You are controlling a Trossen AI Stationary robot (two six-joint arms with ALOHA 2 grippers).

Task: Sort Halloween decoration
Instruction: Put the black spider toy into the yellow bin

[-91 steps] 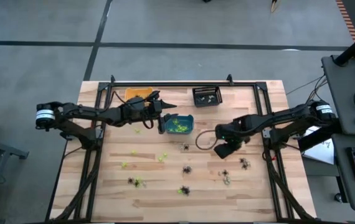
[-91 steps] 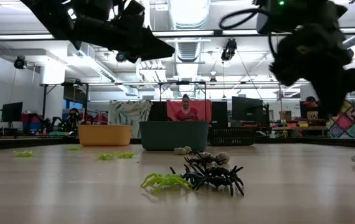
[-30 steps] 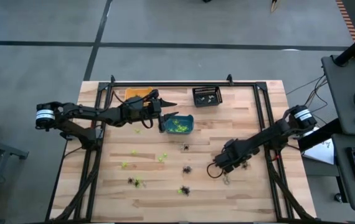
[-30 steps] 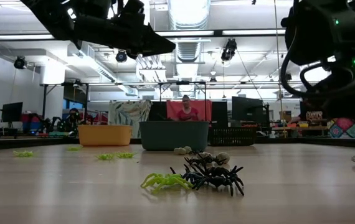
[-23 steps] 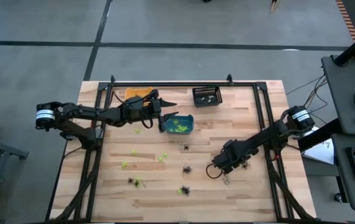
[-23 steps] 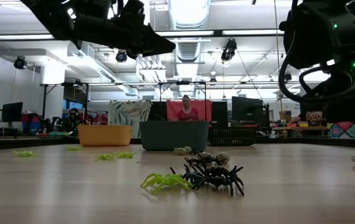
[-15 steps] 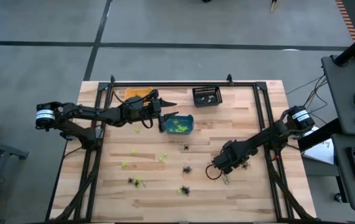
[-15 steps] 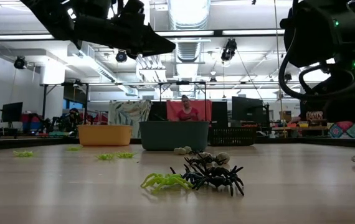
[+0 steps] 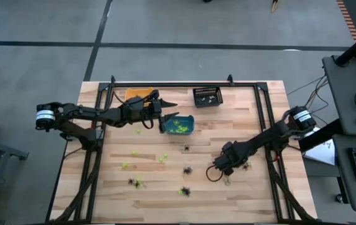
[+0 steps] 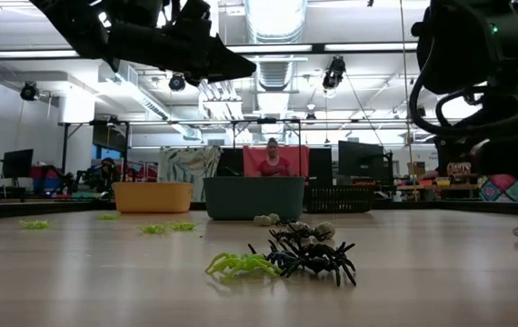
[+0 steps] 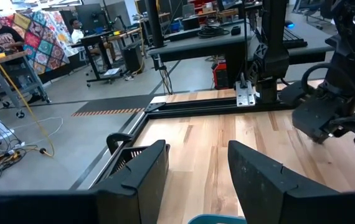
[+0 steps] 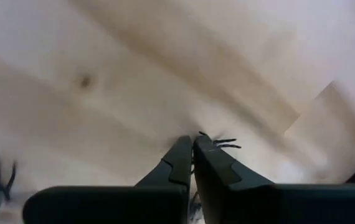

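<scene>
Tiny spider trinkets lie scattered on the wooden table: lime green ones, black ones, and in the low view a small heap of green, black and pale ones. My right gripper is down at the tabletop right of centre, shut on a black spider. My left gripper hangs open above the teal bin, which holds green trinkets. My right gripper pinches the black spider between its two fingertips, slanting down onto the table. Thin black legs stick out beside the tips. The body is hidden by the fingers, and the spider still sits at the tabletop.
An orange bin and a black basket stand at the far edge beside the teal one. Another black spider and a pale whitish-grey trinket lie close to the right gripper. A person sits in the room beyond the table.
Since three seconds ago my right gripper has come down to the table and toward the near edge, over a black spider. In the last second it has only crept slightly toward the table's left.
</scene>
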